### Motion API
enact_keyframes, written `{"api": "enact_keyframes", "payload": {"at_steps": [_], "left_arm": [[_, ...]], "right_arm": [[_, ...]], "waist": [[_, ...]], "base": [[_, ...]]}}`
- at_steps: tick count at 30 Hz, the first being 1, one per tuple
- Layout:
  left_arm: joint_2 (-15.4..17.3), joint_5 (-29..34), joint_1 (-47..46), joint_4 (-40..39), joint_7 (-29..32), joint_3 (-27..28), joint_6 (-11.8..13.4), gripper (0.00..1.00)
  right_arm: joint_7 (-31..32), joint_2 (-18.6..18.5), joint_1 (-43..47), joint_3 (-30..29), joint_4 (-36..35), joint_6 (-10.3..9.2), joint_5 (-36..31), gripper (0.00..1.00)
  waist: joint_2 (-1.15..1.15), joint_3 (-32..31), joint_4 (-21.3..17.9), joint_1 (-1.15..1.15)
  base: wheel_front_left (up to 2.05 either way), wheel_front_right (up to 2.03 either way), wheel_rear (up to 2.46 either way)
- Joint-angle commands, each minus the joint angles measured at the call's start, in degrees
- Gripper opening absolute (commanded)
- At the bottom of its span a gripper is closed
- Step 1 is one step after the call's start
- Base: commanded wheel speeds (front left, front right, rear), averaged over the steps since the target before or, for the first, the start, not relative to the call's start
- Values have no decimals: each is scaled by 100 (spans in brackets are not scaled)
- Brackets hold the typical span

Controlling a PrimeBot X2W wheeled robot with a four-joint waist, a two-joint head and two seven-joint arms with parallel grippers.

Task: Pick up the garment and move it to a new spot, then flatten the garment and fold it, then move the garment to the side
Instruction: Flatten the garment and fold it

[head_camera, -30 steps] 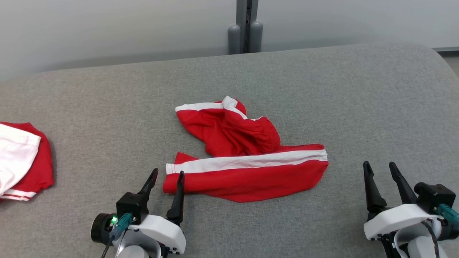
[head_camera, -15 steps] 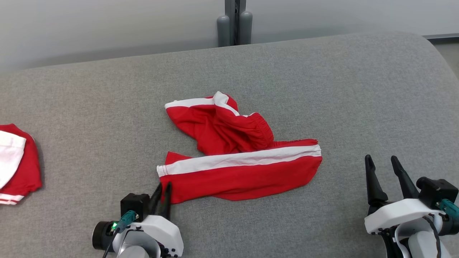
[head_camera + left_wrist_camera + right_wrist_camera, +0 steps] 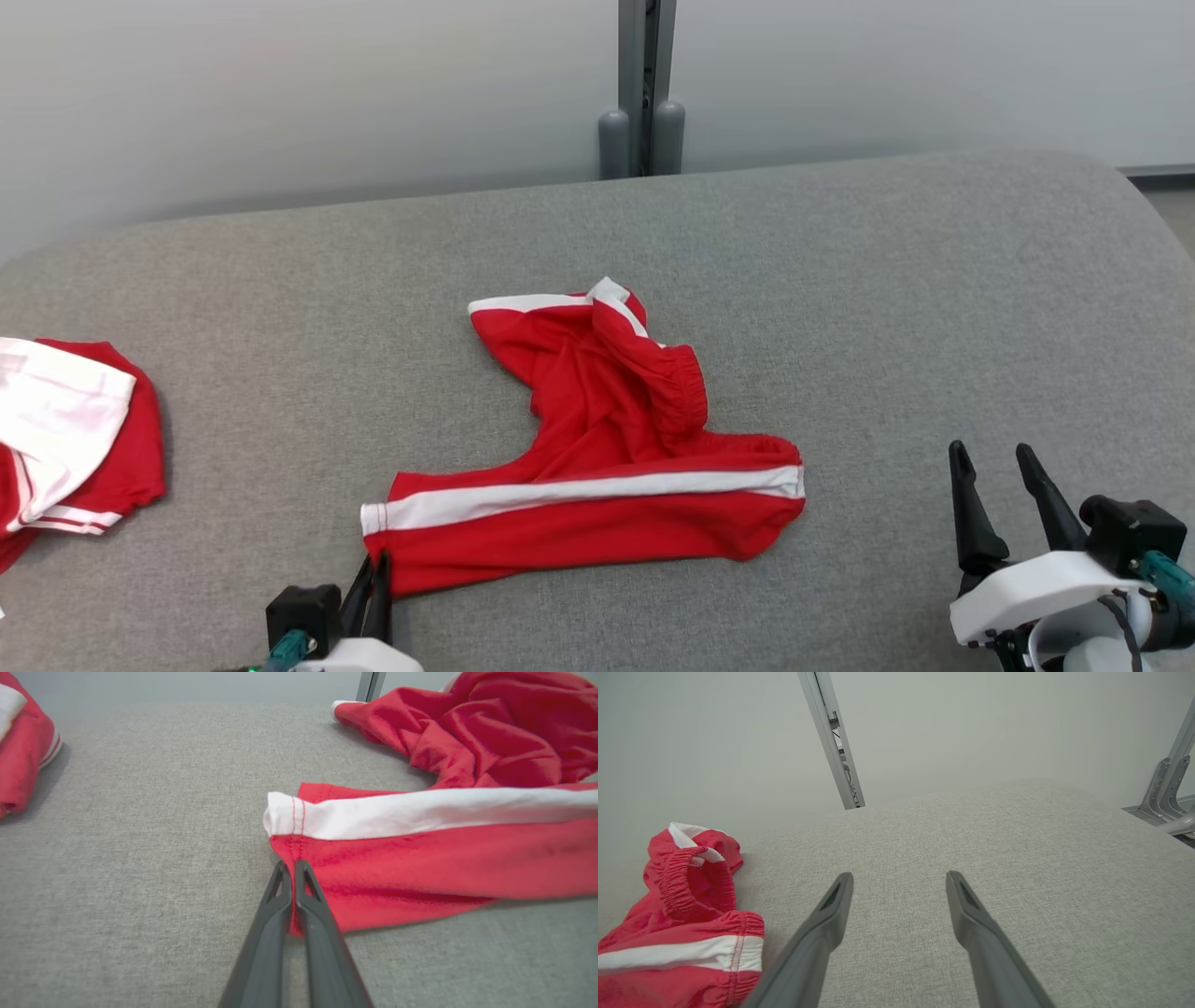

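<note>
Stretching wide and grey, the surface (image 3: 887, 308) has bare room on the right and toward its rounded far edge, where a metal post (image 3: 639, 84) rises against the wall. Left end effector (image 3: 373, 583) — fingers pressed together, pinching the near-left hem corner of the garment (image 3: 579, 509), just below its white stripe. That red garment lies mid-surface, elastic waistband bunched at the back. Right end effector (image 3: 994, 462) hangs at the near right, fingers spread apart, holding nothing — well clear of the garment. A red-and-white bundle (image 3: 84, 439) sits at the left edge.
</note>
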Motion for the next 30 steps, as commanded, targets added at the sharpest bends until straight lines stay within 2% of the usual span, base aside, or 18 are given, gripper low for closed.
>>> {"api": "enact_keyframes", "payload": {"at_steps": [1, 6, 7, 8, 18, 30], "left_arm": [[29, 73, 146, -42, -3, 103, 0, 0], [26, 118, 315, -154, -3, 233, -7, 0], [29, 129, 349, -208, -3, 265, 21, 72], [27, 165, 387, -267, -3, 283, 33, 100], [28, 575, 736, -1114, -3, 708, 40, 100], [26, 742, 1037, -1353, -3, 794, -34, 100]], "right_arm": [[-12, -30, 109, 4, 17, 1, 0, 100], [-12, -23, 209, 24, 21, 1, -22, 100], [-12, -19, 230, 37, 11, 1, -24, 100], [-12, -15, 243, 55, -8, 1, -27, 100], [-12, 28, 447, 204, -343, 1, -131, 100], [-12, 106, 750, 254, -423, 1, -153, 100]], "waist": [[0, -137, 66, 0], [0, -263, 106, 0], [0, -296, 110, 0], [0, -322, 113, 0], [0, -569, 156, 0], [0, -827, 306, 0]], "base": [[0, 0, 0], [0, 0, 0], [0, 0, 0], [0, 0, 0], [0, 0, 0], [0, 0, 0]]}}
